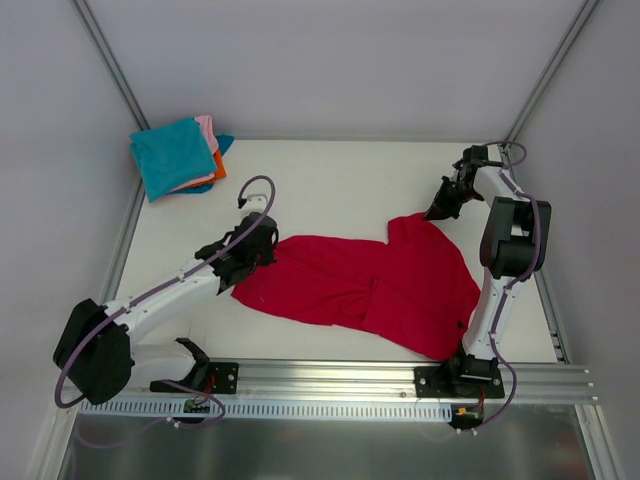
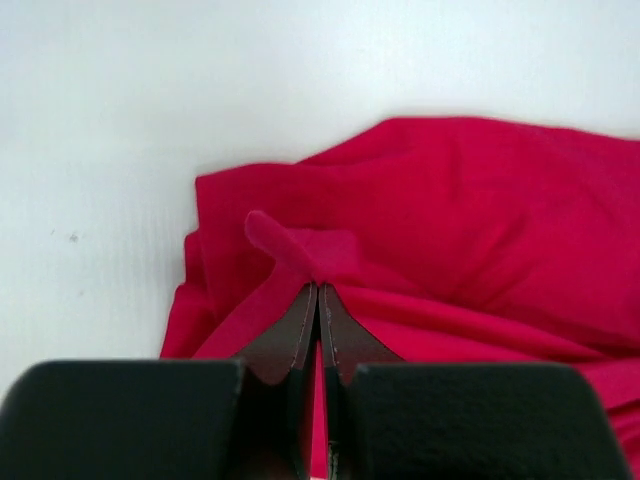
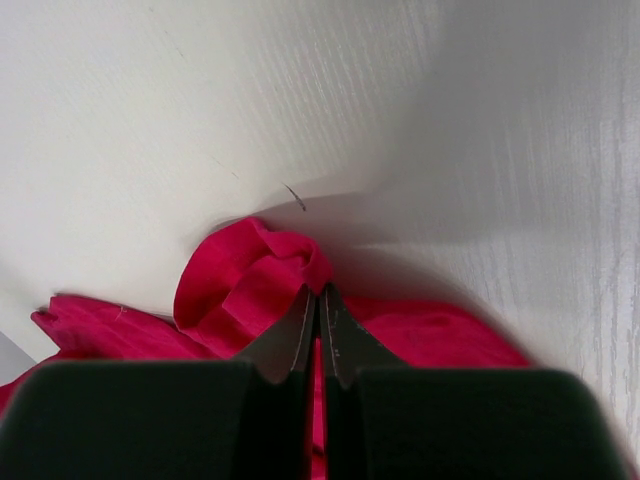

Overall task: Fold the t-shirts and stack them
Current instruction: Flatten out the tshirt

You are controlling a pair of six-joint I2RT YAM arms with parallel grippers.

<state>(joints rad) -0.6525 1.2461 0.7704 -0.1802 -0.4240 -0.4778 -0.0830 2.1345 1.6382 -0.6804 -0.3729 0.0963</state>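
Note:
A large red t-shirt (image 1: 370,285) lies spread across the middle of the white table. My left gripper (image 1: 262,245) sits at its left edge, shut on a pinch of the red cloth (image 2: 300,250). My right gripper (image 1: 440,208) is at the shirt's far right corner, lifted a little, and is shut on a bunched fold of the red t-shirt (image 3: 265,275). A stack of folded t-shirts (image 1: 178,157), teal on top with pink, orange and blue edges showing, rests at the table's far left corner.
Grey walls close the table (image 1: 330,180) at the back and both sides. A metal rail (image 1: 400,378) carrying both arm bases runs along the near edge. Bare white table surface (image 2: 150,100) lies beyond the shirt.

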